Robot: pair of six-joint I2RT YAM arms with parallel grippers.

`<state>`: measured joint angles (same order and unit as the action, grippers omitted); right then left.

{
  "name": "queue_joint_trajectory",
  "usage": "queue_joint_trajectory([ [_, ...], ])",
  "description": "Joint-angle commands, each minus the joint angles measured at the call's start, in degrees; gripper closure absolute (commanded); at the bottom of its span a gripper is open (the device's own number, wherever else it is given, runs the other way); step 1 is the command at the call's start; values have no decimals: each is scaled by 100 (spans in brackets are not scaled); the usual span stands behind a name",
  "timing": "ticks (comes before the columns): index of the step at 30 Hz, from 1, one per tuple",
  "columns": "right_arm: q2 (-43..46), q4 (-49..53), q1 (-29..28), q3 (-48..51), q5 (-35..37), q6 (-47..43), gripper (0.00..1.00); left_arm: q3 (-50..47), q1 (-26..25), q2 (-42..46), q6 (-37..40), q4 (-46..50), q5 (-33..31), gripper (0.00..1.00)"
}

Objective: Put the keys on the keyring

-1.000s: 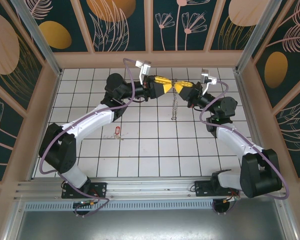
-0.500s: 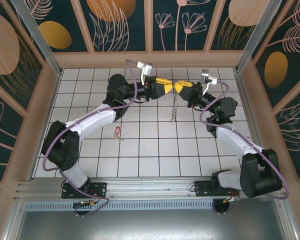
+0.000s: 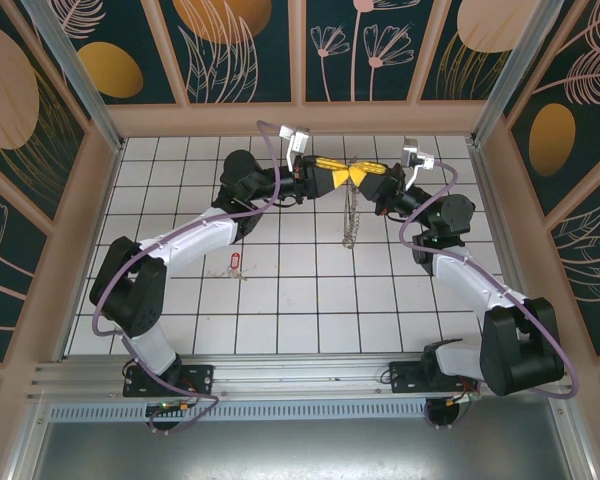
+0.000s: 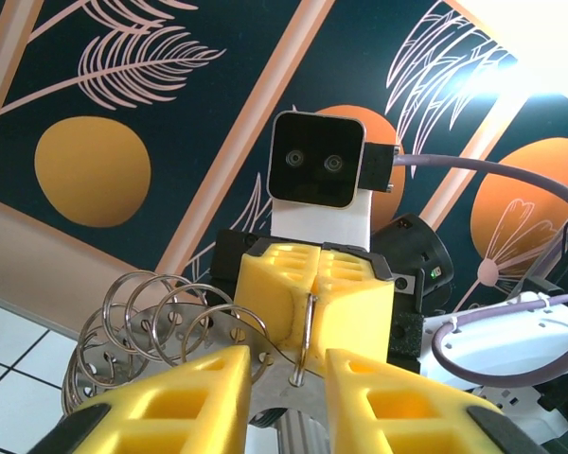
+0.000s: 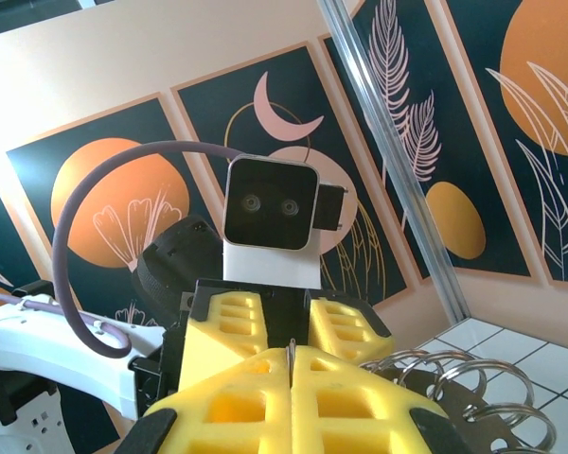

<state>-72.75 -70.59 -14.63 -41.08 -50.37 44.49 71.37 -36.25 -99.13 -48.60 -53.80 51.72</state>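
The right gripper is clenched on the thin wire of the keyring, whose metal fringe dangles above the tiled floor. The left gripper faces it nose to nose, part-open, its fingers either side of that wire and the right's yellow fingers directly ahead. The keys lie on a tile, well apart from the ring.

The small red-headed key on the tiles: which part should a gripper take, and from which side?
Best take the small red-headed key by its oval head, probably straight down from above: it lies flat on the white tiled table, and the head is its broadest visible part.
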Motion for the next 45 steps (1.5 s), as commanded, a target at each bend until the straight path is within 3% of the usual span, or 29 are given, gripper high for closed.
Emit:
queue_joint_trajectory([
  [1, 59, -421, -59, 34, 89, 60, 100, 158, -84, -108, -171, -438, 14, 76],
  [6, 42, -398, -79, 33, 80, 57, 100, 140, -105, -156, -367, -756, 5, 82],
  [11, 50, -343, -89, 37, 106, 34, 100, 105, -136, -184, -535, -1051, -17, 99],
  [17, 72, -209, -83, -28, 148, 1, 99, 20, -130, -160, -513, -1080, -129, 100],
  [22, 175, -11, 22, -71, 207, -42, 67, -71, -135, -79, -170, -763, -260, 100],
  [26, 393, 128, 311, -3, 221, 9, 52, -53, -131, -3, 185, -358, -294, 100],
  [33, 885, 653, 736, 169, 111, -117, 47, 184, -137, 60, 1059, 638, -132, 100],
  [45, 1253, 1500, 904, 558, -184, -594, 47, 1312, -118, 300, 3686, 4133, 291, 100],
])
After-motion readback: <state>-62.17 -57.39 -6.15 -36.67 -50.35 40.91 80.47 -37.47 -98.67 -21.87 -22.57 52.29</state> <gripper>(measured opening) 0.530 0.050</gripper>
